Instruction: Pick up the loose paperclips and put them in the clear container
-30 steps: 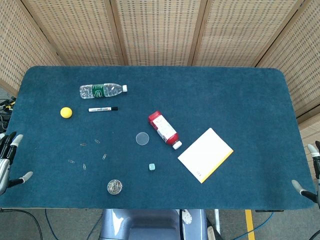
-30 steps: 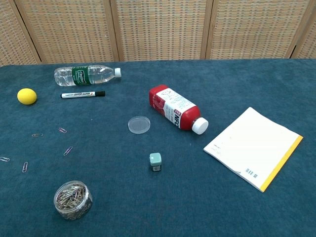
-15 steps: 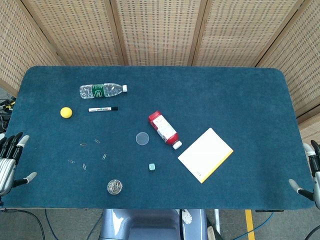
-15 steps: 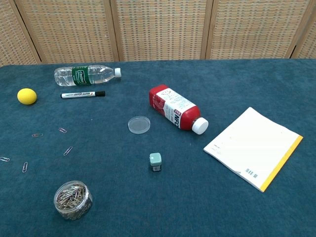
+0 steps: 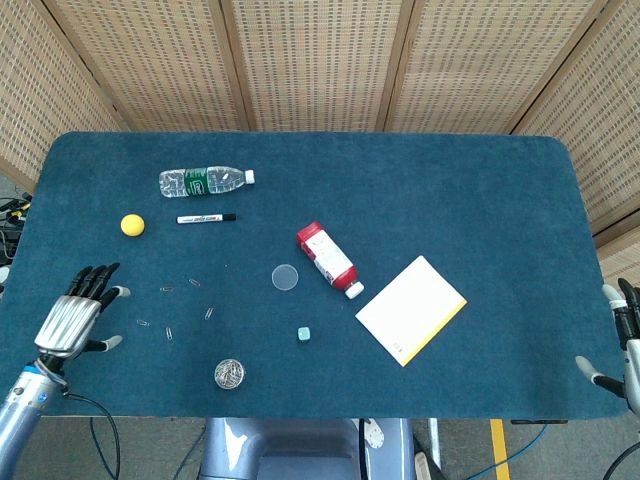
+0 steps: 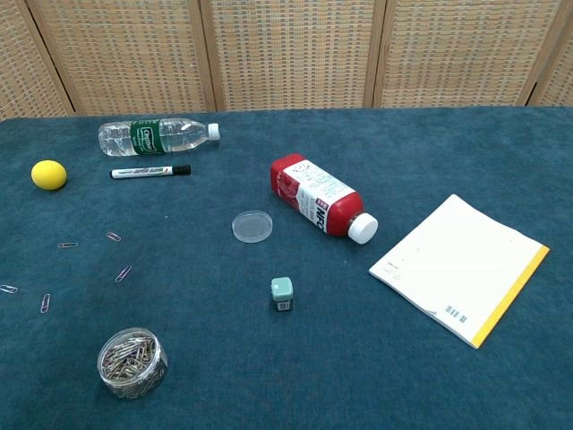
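Nearest the robot, the clear container stands upright and uncovered near the front edge of the blue table, heaped with silvery paperclips. Its round clear lid lies flat and apart, at about 1 o'clock from it, just beside the red bottle. The loose paperclips are scattered on the cloth from roughly 10 to 12 o'clock of the container — five can be made out in the chest view, none touching another. The left hand shows only in the head view, over the table's left front corner with its fingers spread and holding nothing, a little to the 9 o'clock side of the clips. The right hand sits off the table's right front corner, cut by the frame edge, fingers apart and holding nothing. A small green cube rests at 2 o'clock of the container, a white and yellow notepad further right. The red bottle lies on its side, white cap on. Farther back lie a yellow ball, a black marker and — farthest — a water bottle on its side, capped, contents unclear.
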Controlling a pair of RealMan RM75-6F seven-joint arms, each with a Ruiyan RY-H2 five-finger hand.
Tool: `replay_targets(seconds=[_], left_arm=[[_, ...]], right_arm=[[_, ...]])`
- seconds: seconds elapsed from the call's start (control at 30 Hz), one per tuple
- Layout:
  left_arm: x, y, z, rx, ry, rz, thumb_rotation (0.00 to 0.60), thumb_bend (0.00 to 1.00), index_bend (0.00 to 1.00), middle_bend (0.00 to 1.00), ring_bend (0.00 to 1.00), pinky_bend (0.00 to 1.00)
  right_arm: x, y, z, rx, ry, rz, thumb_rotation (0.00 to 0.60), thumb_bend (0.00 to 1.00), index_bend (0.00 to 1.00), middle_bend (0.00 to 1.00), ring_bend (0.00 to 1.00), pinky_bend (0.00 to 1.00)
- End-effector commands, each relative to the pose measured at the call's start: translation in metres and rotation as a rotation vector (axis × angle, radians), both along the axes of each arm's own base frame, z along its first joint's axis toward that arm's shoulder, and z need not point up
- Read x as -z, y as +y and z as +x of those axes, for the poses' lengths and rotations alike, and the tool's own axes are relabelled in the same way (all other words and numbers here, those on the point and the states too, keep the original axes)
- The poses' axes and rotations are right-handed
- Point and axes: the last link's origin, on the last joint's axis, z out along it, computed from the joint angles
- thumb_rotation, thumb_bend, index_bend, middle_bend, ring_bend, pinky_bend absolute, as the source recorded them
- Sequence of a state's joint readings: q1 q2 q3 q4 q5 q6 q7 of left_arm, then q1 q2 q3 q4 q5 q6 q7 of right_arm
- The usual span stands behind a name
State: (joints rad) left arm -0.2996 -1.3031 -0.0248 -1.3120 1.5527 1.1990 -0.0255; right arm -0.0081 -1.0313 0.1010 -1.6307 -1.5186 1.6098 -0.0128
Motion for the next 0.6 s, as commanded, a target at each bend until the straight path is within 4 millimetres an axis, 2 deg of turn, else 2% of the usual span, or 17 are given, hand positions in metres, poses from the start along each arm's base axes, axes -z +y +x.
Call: replay_targets(seconds=[0.03, 0.2, 0.6], left_arm=[[0.022, 0.015, 0.001, 0.012, 0.024, -0.051, 0.6, 0.17, 0.35, 0.0, 0.0, 0.0], [0.038, 0.02, -0.003, -0.012, 0.055, -0.079, 0.6, 0.23, 0.42, 0.0, 0.0, 0.0], [0.043, 0.025, -0.014, -0.067, 0.058, -0.081, 0.6, 0.3, 0.45, 0.0, 0.0, 0.0]], right_arm=[[-0.001, 0.0, 0.0, 0.002, -0.002, -0.002, 0.6, 0.0, 0.0, 0.0, 0.0, 0.0], [-0.001, -0.001, -0.002, 0.007, -0.006, -0.002, 0.6, 0.0, 0.0, 0.0, 0.0, 0.0], [-0.001, -0.001, -0.002, 0.008, -0.009, 0.003, 0.6, 0.0, 0.0, 0.0, 0.0, 0.0]])
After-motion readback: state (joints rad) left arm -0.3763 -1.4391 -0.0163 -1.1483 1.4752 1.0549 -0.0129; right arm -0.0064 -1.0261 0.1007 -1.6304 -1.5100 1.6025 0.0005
